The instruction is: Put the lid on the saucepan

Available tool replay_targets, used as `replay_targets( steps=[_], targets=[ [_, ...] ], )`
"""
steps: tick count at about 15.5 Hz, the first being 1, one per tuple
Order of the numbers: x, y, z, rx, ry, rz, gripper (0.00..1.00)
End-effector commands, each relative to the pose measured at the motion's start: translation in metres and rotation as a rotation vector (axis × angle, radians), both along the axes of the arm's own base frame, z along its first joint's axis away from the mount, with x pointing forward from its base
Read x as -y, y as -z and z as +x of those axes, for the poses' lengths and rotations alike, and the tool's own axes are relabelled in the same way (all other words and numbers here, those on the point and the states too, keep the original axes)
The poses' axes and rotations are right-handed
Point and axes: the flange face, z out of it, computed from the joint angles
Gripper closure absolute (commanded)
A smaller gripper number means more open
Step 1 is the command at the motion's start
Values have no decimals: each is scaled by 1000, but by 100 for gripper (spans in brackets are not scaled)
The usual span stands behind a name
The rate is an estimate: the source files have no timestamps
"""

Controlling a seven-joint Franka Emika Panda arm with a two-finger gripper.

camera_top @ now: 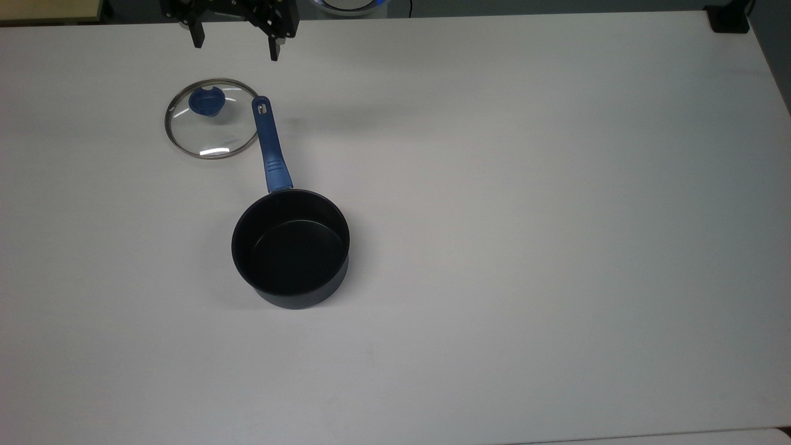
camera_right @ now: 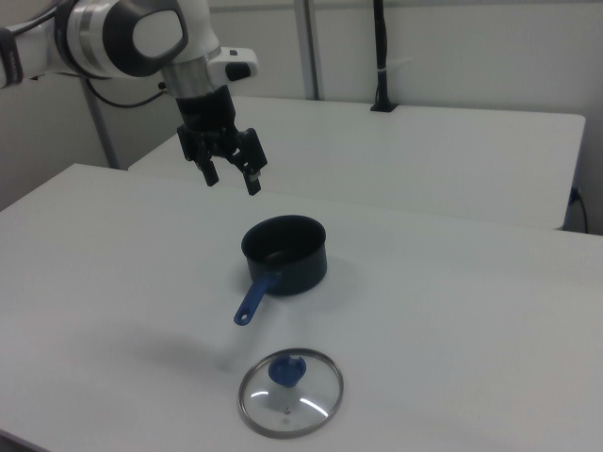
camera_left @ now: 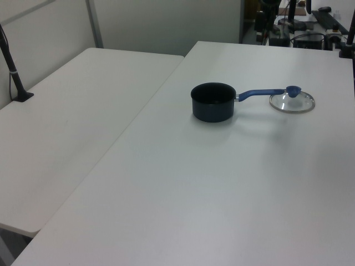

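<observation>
The top view's upper edge cuts off my gripper (camera_top: 236,44) above the fingers. My arm (camera_right: 113,38) runs off the right view's left edge.

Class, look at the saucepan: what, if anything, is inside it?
Nothing: the saucepan shows a bare dark interior in the top view. The lid lies on the table beside its handle. The near inner wall is hidden.

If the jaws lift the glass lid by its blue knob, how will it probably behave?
The lid looks rigid, glass in a steel rim, so it should not flex but may break if dropped. Its knob is rounded and smooth-looking, so it may slip. Lying flat on the table, it likely slides rather than rolls.
</observation>
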Motion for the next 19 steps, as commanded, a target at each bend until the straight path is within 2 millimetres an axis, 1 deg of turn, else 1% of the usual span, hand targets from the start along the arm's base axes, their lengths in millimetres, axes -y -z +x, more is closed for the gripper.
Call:
replay_targets(
  steps=[1, 10, 12, 13, 14, 16, 17, 19],
  targets=[
    [-1, -5, 0, 19, -11, 15, 0],
    [0, -5, -1, 15, -11, 16, 0],
    [4, -4, -2, 6, -24, 12, 0],
    [12, -4, -4, 1, -32, 9, 0],
    [16, -2, -5, -7, -67, 2, 0],
    [21, 19, -9, -76, -190, -8, 0],
    [32, 28, -12, -107, -238, -25, 0],
    [61, 51, -22, -170, -291, -35, 0]
  ],
)
